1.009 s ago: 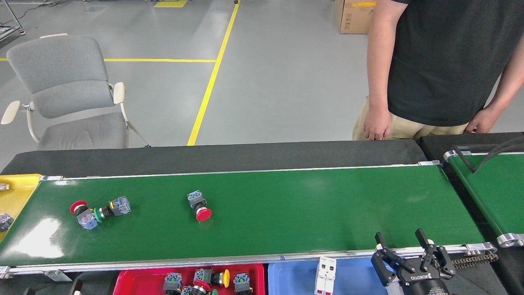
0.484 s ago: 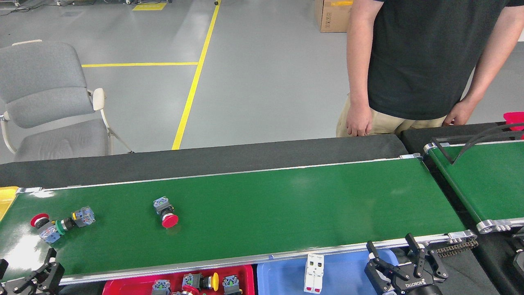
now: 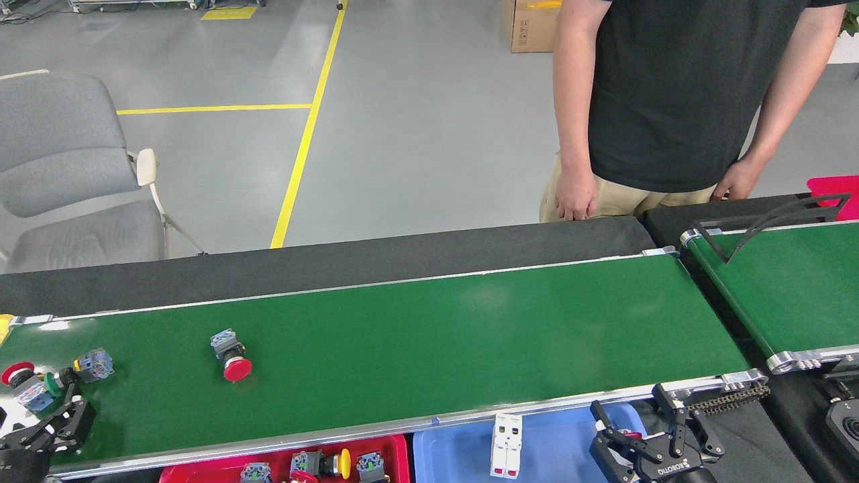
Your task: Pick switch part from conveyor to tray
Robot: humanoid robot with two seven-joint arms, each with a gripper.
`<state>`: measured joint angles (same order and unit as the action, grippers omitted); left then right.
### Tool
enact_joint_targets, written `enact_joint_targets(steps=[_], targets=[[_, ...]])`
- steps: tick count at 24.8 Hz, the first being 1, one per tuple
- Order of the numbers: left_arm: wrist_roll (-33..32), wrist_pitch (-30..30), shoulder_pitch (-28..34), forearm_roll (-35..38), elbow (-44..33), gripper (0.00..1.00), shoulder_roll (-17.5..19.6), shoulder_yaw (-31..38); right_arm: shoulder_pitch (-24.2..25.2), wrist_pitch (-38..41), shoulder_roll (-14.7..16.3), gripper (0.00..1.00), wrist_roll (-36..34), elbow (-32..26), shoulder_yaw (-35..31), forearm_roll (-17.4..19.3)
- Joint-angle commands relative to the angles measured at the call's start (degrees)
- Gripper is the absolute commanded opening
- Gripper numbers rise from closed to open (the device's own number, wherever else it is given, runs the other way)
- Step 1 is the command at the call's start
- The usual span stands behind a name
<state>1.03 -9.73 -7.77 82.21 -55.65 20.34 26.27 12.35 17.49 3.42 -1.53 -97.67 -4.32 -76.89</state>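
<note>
The conveyor (image 3: 470,335) is the long dark-green belt with silver rails across the middle of the head view. A switch part with a red cap (image 3: 230,355) lies on its left half. Two more, one green-capped (image 3: 74,372) and one red-capped (image 3: 23,388), lie together at the belt's left end. My left gripper (image 3: 50,426) stands open at the bottom left corner, just in front of that pair, holding nothing. Below the belt's near rail at the bottom right, my right gripper (image 3: 637,419) is open and empty. A red tray (image 3: 201,469) with several switch parts sits under the near rail.
A blue tray (image 3: 564,449) holding a white block (image 3: 504,446) sits beside the red one. A second green belt (image 3: 792,288) runs off at the right. A person (image 3: 678,94) stands behind the conveyor's right end. A grey chair (image 3: 60,174) is at the far left.
The view has swung right, so everything sits further left. The switch parts have travelled left along the belt. My left gripper has come up into view at the bottom left.
</note>
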Motion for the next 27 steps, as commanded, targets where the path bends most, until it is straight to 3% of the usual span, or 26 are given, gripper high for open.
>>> enact_joint_targets(steps=[1,4,9,15,18,20,23,27], targets=[[3.09,3.57,-2.25,0.15,3.26,0.94,2.86,-2.45,-1.19,0.26,0.53,1.0,-0.06,-0.33,-0.08,0.08],[8.37,8.67,-6.11,0.06,12.14,0.86,5.41,-6.93,-1.8,0.79,0.53,1.0,-0.14,0.37,0.01,0.16],[12.24,9.2,-12.53,-0.12,21.9,0.66,7.61,-8.34,-2.15,2.9,0.44,1.0,-0.06,1.52,0.01,0.16],[12.68,6.83,-12.53,-0.55,22.26,0.32,7.08,-8.43,-2.42,3.08,0.44,1.0,-0.06,1.52,0.01,0.16],[12.77,2.17,-11.65,-1.61,20.67,0.27,6.2,-8.43,-2.07,2.99,0.27,1.0,-0.06,1.34,0.01,0.16],[12.68,-2.93,-7.17,-2.31,11.45,0.26,4.36,-8.52,-1.89,2.64,0.09,1.0,0.03,1.26,0.01,0.16],[12.33,-13.74,6.01,-3.28,-9.39,0.26,1.99,-8.08,-1.71,2.37,0.01,1.0,-0.06,1.26,-0.17,0.16],[10.83,-23.05,22.36,-3.37,-34.96,0.29,-5.22,-8.87,-1.71,2.28,0.09,1.0,-0.06,1.43,-0.34,0.34]])
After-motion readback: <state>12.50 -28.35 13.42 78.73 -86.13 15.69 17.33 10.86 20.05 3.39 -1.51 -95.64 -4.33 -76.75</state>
